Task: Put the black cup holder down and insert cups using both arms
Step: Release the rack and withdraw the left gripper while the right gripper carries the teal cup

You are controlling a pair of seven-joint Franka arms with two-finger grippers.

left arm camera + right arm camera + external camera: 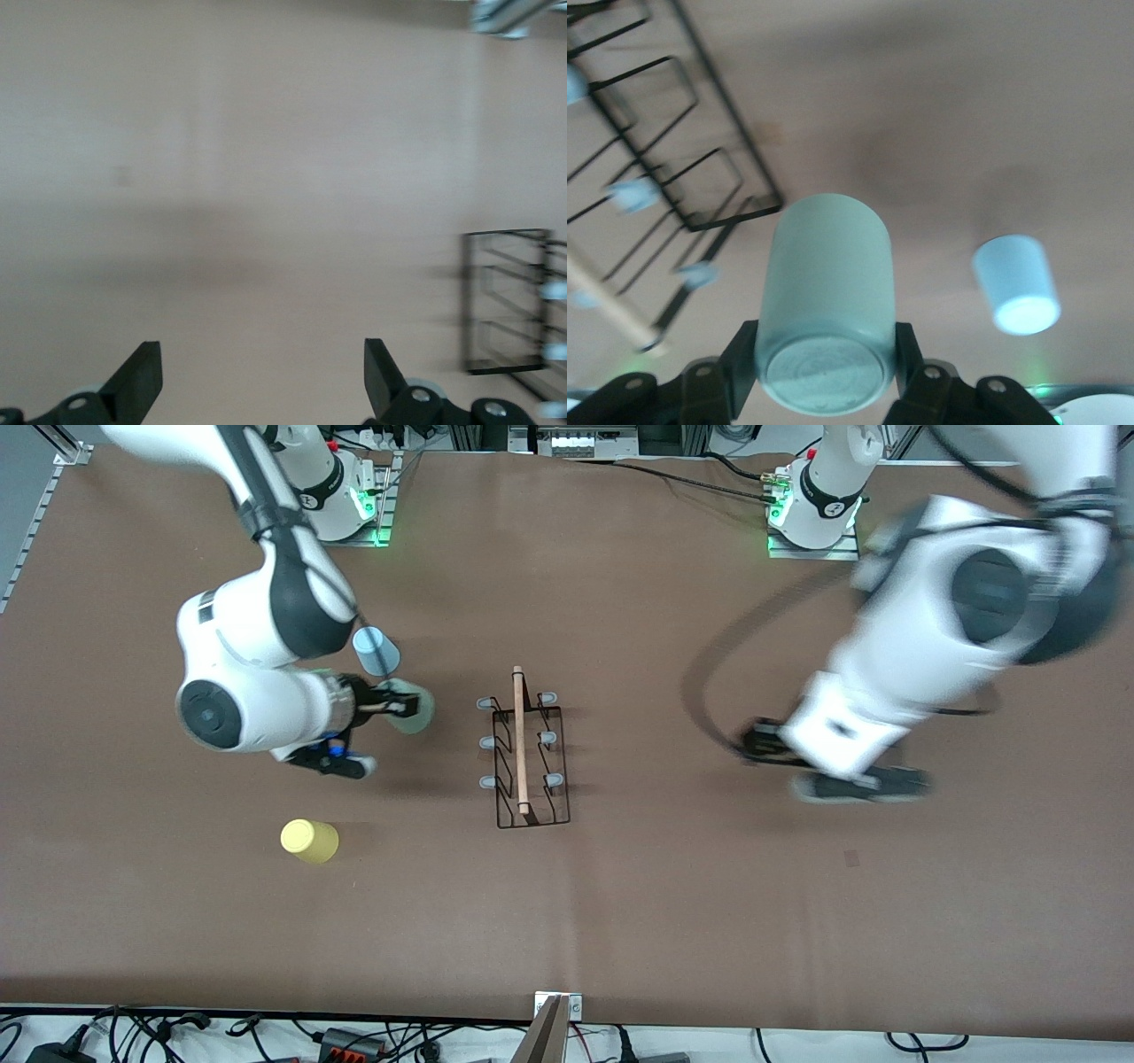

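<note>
**Mint cup gripped beside the rack**

The right gripper has its jaws clamped on the mint green cup, up over the bench beside the black cup holder standing mid-bench. The left gripper, jaws apart, hangs over bare bench.

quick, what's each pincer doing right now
Left pincer: open, holding nothing, over bare table.
Right pincer: closed on the mint green cup, beside the black cup holder.
</note>
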